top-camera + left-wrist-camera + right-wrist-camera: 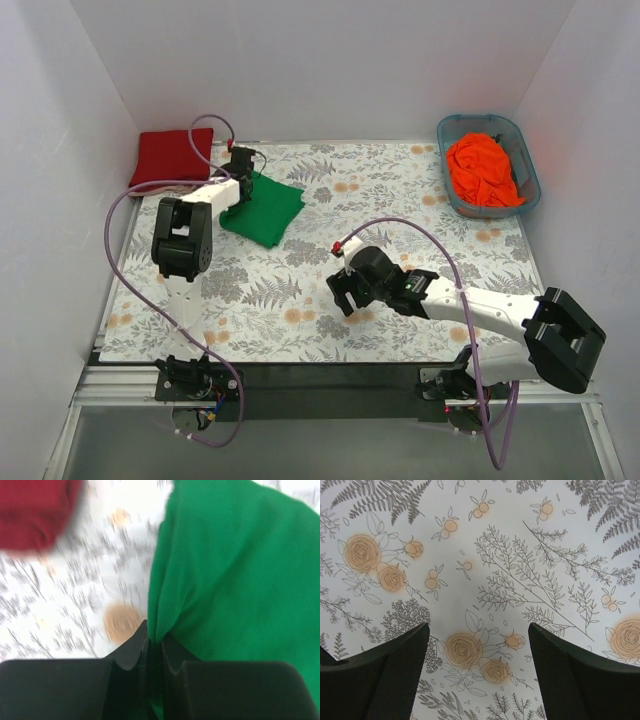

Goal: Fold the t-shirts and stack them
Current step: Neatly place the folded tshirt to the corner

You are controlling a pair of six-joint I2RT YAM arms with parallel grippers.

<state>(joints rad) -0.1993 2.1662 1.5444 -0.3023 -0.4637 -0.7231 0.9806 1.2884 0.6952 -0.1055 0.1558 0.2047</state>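
Observation:
A folded bright green t-shirt lies on the flowered cloth left of the middle. My left gripper is shut on its far left edge; in the left wrist view the green t-shirt is pinched between the fingertips. A folded dark red t-shirt lies at the far left corner and shows blurred in the left wrist view. A crumpled bright orange t-shirt lies in the tub. My right gripper is open and empty above bare cloth; its fingers frame only the pattern.
A blue-grey plastic tub stands at the far right corner. The flowered cloth covers the table up to the white walls. Purple cables loop over both arms.

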